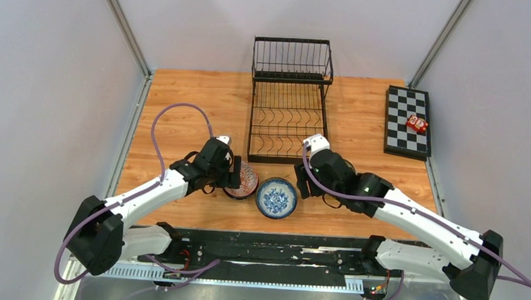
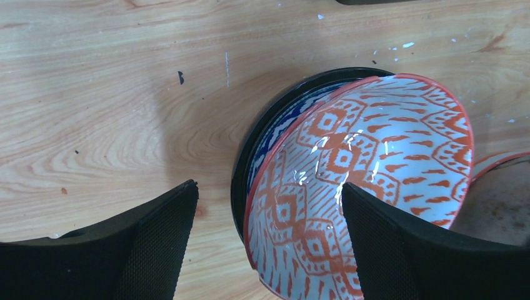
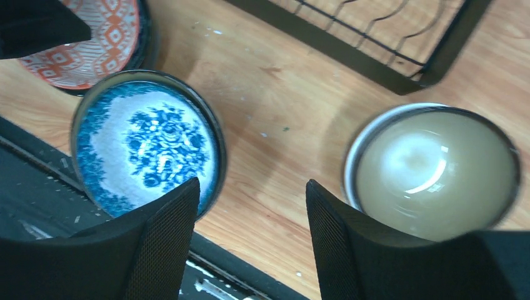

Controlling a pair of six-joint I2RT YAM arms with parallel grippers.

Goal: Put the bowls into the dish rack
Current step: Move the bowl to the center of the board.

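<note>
The black wire dish rack (image 1: 290,104) stands at the back middle with no bowls in it. A red-patterned bowl (image 2: 369,169) sits tilted inside a dark blue bowl (image 2: 247,159). My left gripper (image 2: 269,187) is open and straddles their near rim, with one finger inside the red bowl and the other over the table. A blue-and-white floral bowl (image 3: 147,144) and a pale cream bowl (image 3: 431,172) sit on the wood. My right gripper (image 3: 250,184) is open and empty above the bare wood between them. In the top view the right arm hides the cream bowl.
A checkered board (image 1: 407,121) with a small red object (image 1: 417,123) lies at the back right. The rack's front corner (image 3: 400,78) is close to the cream bowl. A black rail (image 1: 265,248) runs along the near table edge. Walls close in both sides.
</note>
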